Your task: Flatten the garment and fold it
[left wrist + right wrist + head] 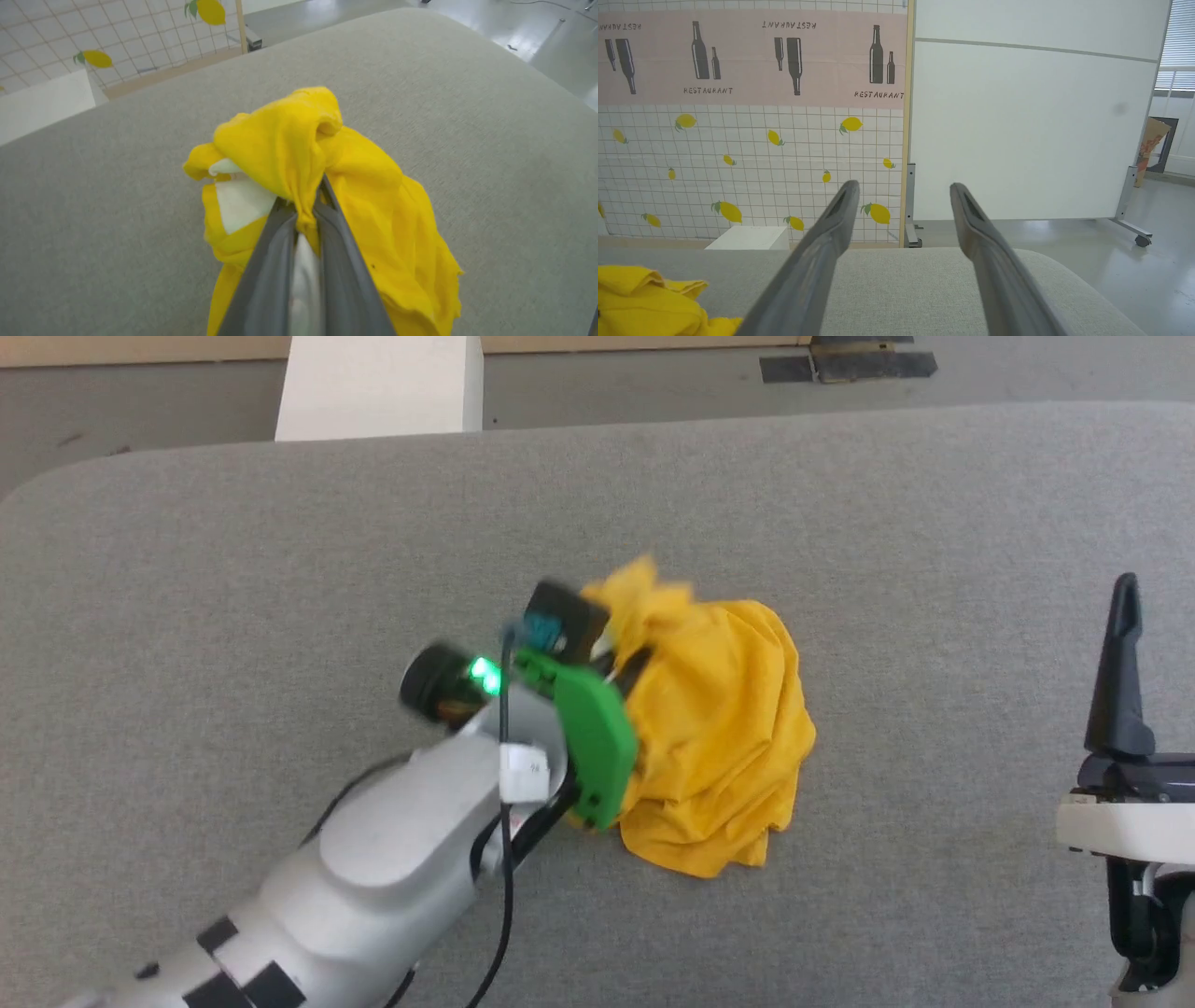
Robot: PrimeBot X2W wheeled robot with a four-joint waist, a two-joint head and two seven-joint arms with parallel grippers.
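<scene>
One crumpled yellow-orange garment (pixel 719 737) lies bunched in a heap at the centre of the head view, on a grey fabric-covered table (pixel 280 523). The left gripper (pixel 306 207) extends from the lower left of that view, its wrist against the heap's left edge. In the left wrist view its two dark fingers (pixel 271 261) rise from the bottom edge and are clamped together on a twisted fold of the garment, which bulges above the tips. A white patch (pixel 240 200) shows on the cloth left of them.

The right gripper (pixel 903 189) stands at the right edge of the head view, well apart from the garment, pointing up the frame. In the right wrist view its prongs are spread wide with nothing between them, and the garment sits in the lower left corner. Beyond the table, a tiled wall panel (pixel 738 163) printed with lemons and a white board (pixel 1017 130) occupy the upper part.
</scene>
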